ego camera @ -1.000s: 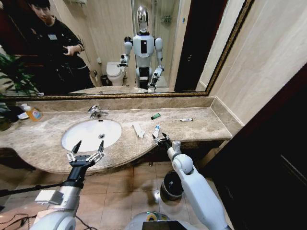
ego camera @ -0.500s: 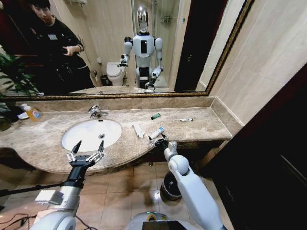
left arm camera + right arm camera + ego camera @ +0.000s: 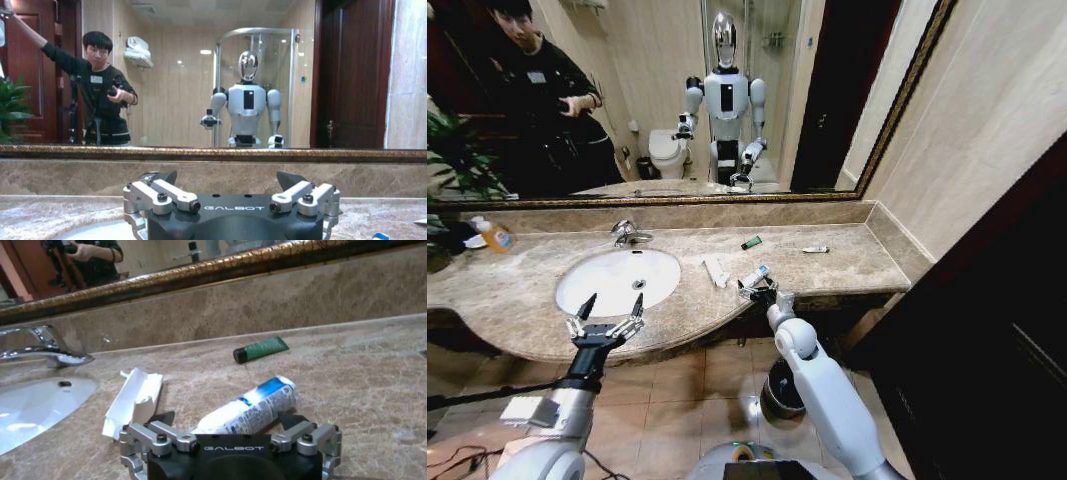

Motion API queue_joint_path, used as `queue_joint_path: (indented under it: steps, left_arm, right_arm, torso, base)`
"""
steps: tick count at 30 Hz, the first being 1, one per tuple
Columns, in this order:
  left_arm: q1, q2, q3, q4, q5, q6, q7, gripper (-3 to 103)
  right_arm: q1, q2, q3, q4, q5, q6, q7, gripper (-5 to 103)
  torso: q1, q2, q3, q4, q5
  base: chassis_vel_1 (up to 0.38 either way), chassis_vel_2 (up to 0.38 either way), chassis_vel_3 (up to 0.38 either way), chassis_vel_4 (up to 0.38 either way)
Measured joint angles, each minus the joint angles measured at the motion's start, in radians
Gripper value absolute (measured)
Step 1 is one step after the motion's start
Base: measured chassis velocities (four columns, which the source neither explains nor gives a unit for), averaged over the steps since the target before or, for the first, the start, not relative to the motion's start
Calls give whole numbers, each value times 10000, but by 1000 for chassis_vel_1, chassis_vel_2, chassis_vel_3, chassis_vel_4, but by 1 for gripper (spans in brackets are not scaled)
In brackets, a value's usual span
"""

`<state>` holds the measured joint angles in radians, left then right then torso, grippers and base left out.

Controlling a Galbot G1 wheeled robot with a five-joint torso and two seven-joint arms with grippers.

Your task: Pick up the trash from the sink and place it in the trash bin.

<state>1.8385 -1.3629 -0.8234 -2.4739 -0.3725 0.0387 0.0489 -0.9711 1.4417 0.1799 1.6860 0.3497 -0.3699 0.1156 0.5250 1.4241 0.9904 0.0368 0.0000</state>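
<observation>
One table (image 3: 847, 262), beige marble, runs beneath one gold-framed mirror (image 3: 827, 100). One sink (image 3: 617, 280), a white oval basin, is set into the table's left half, with one chrome faucet (image 3: 627, 233) at its back rim. One trash bin (image 3: 779, 388), round and dark, stands on the tiled floor below the table's front edge, beside the right arm. Two tools: the left tool (image 3: 609, 312) hangs at the table's front edge just before the sink, its fingers spread wide and holding nothing; the right tool (image 3: 758, 289) sits low at the table's front edge to the right of the sink, its fingers spread to either side of the near end of a tube, with no grip on it to be made out. Trash on the table, four pieces counted, none inside the basin: one flat white packet (image 3: 133, 401), crumpled, lying between the sink and the right tool; one white-and-blue tube (image 3: 250, 406), lying slantwise directly ahead of the right tool; one dark green tube (image 3: 261, 349), farther back toward the mirror wall; one further white-and-blue tube (image 3: 815, 250), well off to the right. One bottle of orange liquid (image 3: 493, 235) stands at the table's far left.
</observation>
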Motion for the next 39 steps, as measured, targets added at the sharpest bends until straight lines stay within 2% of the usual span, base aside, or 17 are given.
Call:
queue_joint_path:
  steps: [13,15,17,18,20,21,24,26,28,29,31,33,35,36,39]
  left_arm:
    - [0,0,0,0,0,0,0,100]
    - [0,0,0,0,0,0,0,100]
    - [0,0,0,0,0,0,0,100]
    - [0,0,0,0,0,0,0,100]
    - [0,0,0,0,0,0,0,100]
    - [0,0,0,0,0,0,0,100]
    - [0,0,0,0,0,0,0,100]
    - [0,0,0,0,0,0,0,100]
    - [0,0,0,0,0,0,0,100]
    - [0,0,0,0,0,0,0,100]
    - [0,0,0,0,0,0,0,100]
    - [0,0,0,0,0,0,0,100]
    - [0,0,0,0,0,0,0,100]
    - [0,0,0,0,0,0,0,100]
    - [0,0,0,0,0,0,0,100]
  right_arm:
    - [-117,42,-45,8,-206,43,12,101]
    - [-117,43,-66,-9,-253,62,63,97]
    - [-107,44,-113,-50,-314,110,181,88]
    - [-100,48,-128,-73,-340,123,217,88]
    - [-90,57,-152,-115,-392,147,238,77]
    - [-90,57,-152,-115,-392,147,238,77]
    - [-75,80,-183,-155,-470,186,237,61]
    - [-70,82,-188,-156,-477,187,236,61]
    - [-63,84,-191,-152,-484,199,226,50]
    - [-63,84,-191,-152,-484,199,226,50]
    - [-77,71,-189,-113,-496,226,213,38]
    - [-117,41,-183,-70,-516,271,212,32]
    - [-134,30,-180,-50,-519,284,219,32]
    - [-171,4,-168,-2,-522,324,238,26]
    - [-248,-53,-147,147,-526,354,266,26]
  torso:
    - [0,0,0,0,0]
    - [0,0,0,0,0]
    - [0,0,0,0,0]
    - [0,0,0,0,0]
    - [0,0,0,0,0]
    - [0,0,0,0,0]
    - [0,0,0,0,0]
    - [0,0,0,0,0]
    - [0,0,0,0,0]
    - [0,0,0,0,0]
    - [0,0,0,0,0]
    - [0,0,0,0,0]
    - [0,0,0,0,0]
    - [0,0,0,0,0]
    - [0,0,0,0,1]
  base:
    - [0,0,0,0]
    - [0,0,0,0]
    - [0,0,0,0]
    - [0,0,0,0]
    - [0,0,0,0]
    - [0,0,0,0]
    - [0,0,0,0]
    - [0,0,0,0]
    - [0,0,0,0]
    - [0,0,0,0]
    - [0,0,0,0]
    - [0,0,0,0]
    - [0,0,0,0]
    - [0,0,0,0]
    - [0,0,0,0]
